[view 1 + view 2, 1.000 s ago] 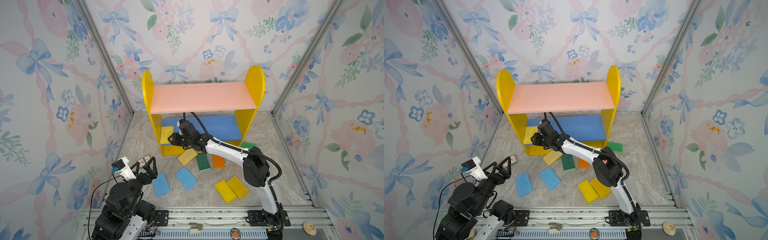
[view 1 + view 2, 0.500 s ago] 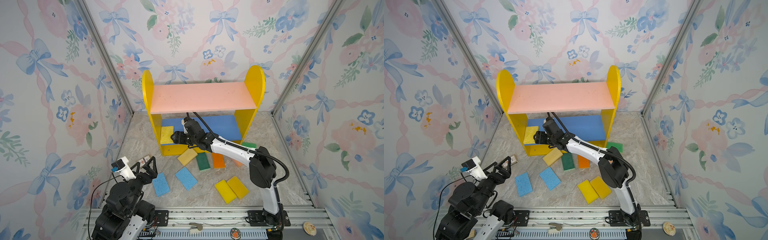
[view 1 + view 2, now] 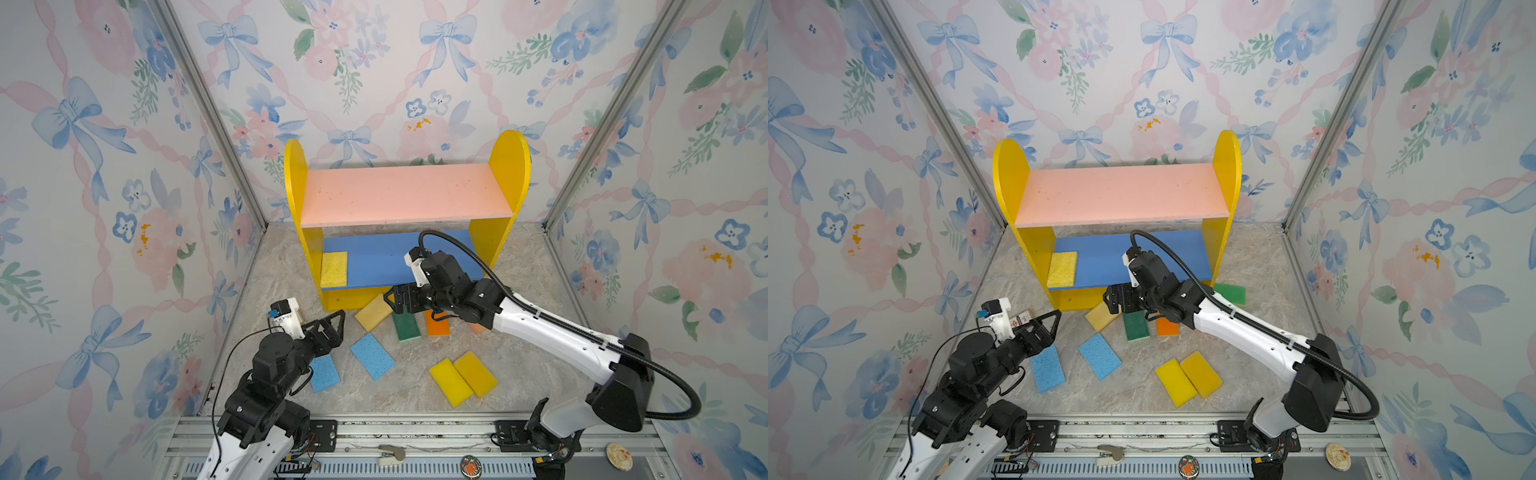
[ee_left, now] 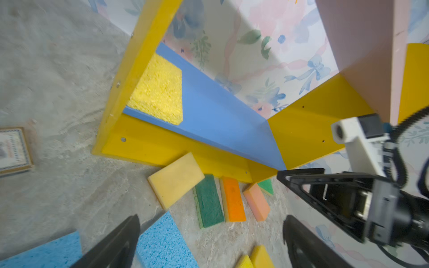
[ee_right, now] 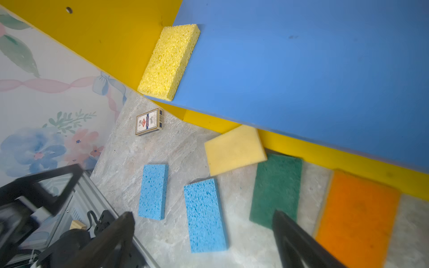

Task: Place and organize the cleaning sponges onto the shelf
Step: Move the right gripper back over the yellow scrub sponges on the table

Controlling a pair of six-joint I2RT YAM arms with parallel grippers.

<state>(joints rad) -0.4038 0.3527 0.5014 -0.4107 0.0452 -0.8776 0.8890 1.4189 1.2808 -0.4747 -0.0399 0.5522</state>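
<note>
The shelf (image 3: 405,193) stands at the back, with a pink upper board and a blue lower board (image 3: 1142,253). One yellow cleaning sponge (image 3: 333,269) (image 5: 169,61) lies flat at the left end of the blue board. My right gripper (image 3: 390,301) (image 5: 203,214) hangs open and empty just in front of the shelf's base, above the floor sponges. These are pale yellow (image 3: 374,312), dark green (image 3: 406,326), orange (image 3: 437,323), peach (image 4: 256,201), green (image 3: 1230,293), two light blue (image 3: 372,356) and two yellow (image 3: 463,378). My left gripper (image 3: 336,322) (image 4: 211,218) is open and empty at the front left.
A small printed box (image 3: 1022,318) (image 5: 149,121) lies on the floor left of the shelf, close to my left gripper. Flowered walls close in both sides and the back. A metal rail (image 3: 415,432) runs along the front edge.
My right gripper has opened, let go of the yellow sponge on the blue board, and drawn back to the right and out of the shelf. The left arm has moved too.
</note>
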